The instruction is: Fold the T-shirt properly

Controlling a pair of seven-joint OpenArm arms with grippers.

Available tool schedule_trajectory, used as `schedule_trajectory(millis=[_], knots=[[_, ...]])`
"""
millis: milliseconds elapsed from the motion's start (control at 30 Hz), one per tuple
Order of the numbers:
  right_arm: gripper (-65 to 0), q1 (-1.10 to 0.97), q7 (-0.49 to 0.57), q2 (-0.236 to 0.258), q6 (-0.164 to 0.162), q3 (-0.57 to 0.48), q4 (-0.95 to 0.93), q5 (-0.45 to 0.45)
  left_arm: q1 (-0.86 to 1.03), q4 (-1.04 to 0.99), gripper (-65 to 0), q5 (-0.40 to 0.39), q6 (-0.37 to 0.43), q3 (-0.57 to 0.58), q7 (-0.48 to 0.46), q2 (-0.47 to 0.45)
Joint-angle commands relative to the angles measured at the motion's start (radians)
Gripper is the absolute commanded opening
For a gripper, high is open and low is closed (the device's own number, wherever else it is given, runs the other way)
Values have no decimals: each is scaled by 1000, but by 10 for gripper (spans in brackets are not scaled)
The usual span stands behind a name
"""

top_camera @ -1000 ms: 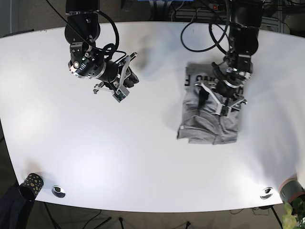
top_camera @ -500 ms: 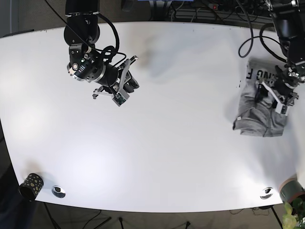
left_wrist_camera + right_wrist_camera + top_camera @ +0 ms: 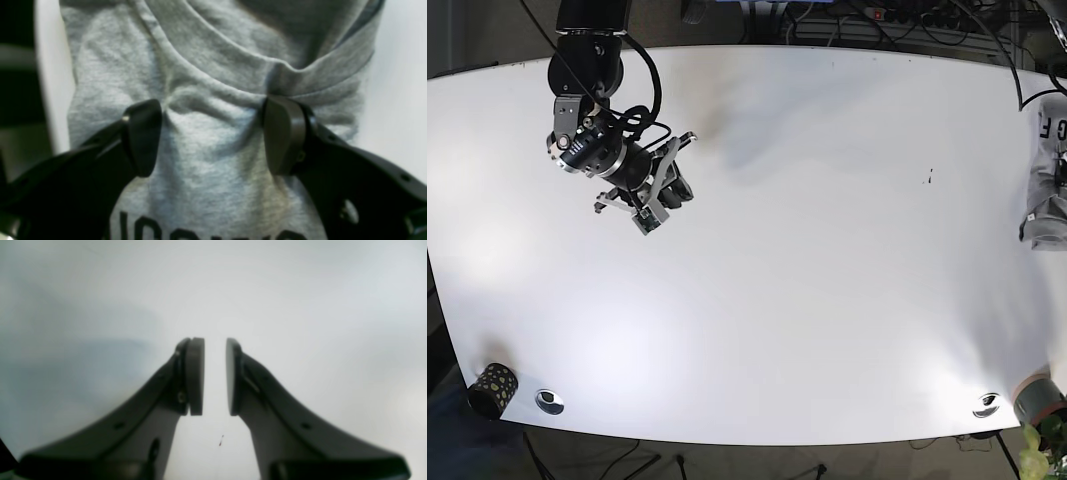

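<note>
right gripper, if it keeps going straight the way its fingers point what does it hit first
Probably just the bare white table. The right wrist view shows nothing but that surface ahead of the black right gripper, whose fingers stand slightly apart holding nothing. How far off the surface lies is unclear.

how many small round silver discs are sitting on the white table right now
2. One silver disc sits near the table's lower left corner, beside a dark speckled cup. The other silver disc is near the lower right corner. None seem hidden.

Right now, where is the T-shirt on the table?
In the base view the folded T-shirt lies at the table's far right edge, partly out of frame, beneath the left gripper.
</note>
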Motion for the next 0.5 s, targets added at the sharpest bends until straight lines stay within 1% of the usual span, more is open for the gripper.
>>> schedule_trajectory(millis=[0,33,133,200,333,400,467], knots=[[-549,21,22,5,1,11,24,12,9,-6,-215,73,19,4,68,-42],[-549,21,22,5,1,11,24,10,9,-4,-217,72,17,4,65,-48],[-549,21,25,10,1,11,24,9,9,69,-217,24,17,-30,68,-64],[-549,20,27,10,1,11,24,9,17,160,-217,-11,17,-59,76,-65],[-549,20,37,11,1,11,24,5,64,330,-217,-24,17,-112,111,-61],[-549,20,80,11,1,11,24,-30,84,425,-217,-33,20,-126,116,-41],[-549,20,123,10,1,11,24,-80,89,485,-217,-39,23,-128,114,-2]])
